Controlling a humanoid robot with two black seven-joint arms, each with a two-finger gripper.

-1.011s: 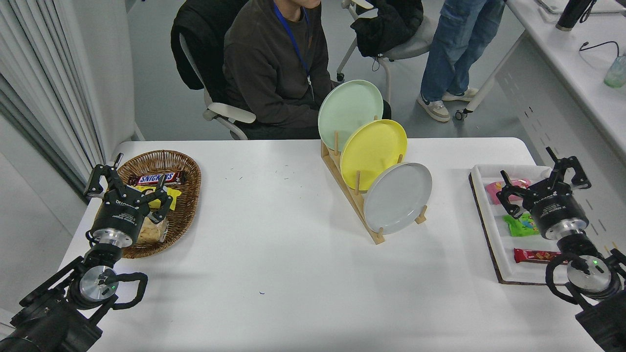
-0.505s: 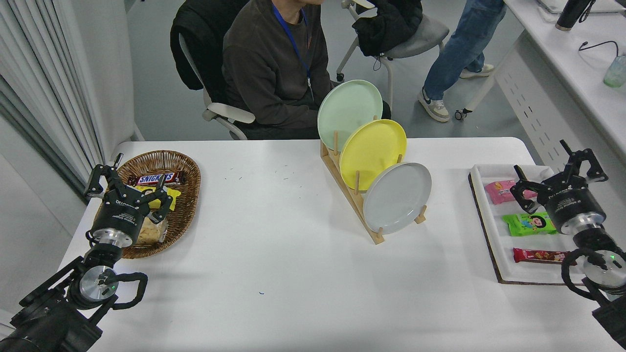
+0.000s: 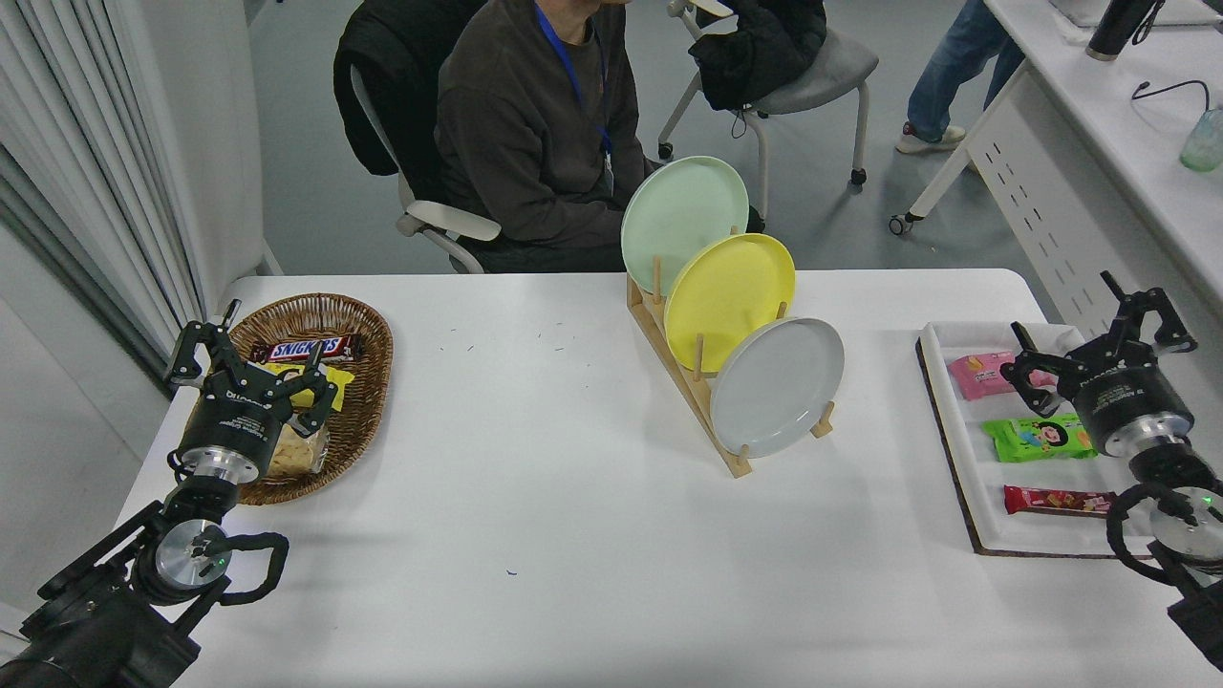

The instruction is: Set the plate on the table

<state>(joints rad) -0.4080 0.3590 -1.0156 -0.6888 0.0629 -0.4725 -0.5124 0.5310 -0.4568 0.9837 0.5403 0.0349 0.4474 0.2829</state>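
The light grey plate (image 3: 777, 387) stands on edge in the nearest slot of the wooden rack (image 3: 709, 413), centre right of the frame, on the white tabletop (image 3: 535, 497). The right claw (image 3: 1099, 344) hovers with fingers spread over the white tray (image 3: 955, 449) at the right edge. The left claw (image 3: 250, 358), also spread, sits at lower left by the wicker basket (image 3: 368, 382).

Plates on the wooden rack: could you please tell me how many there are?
3, all upright in the rack: mint green plate farthest back, yellow plate in the middle, grey plate nearest. None seems hidden.
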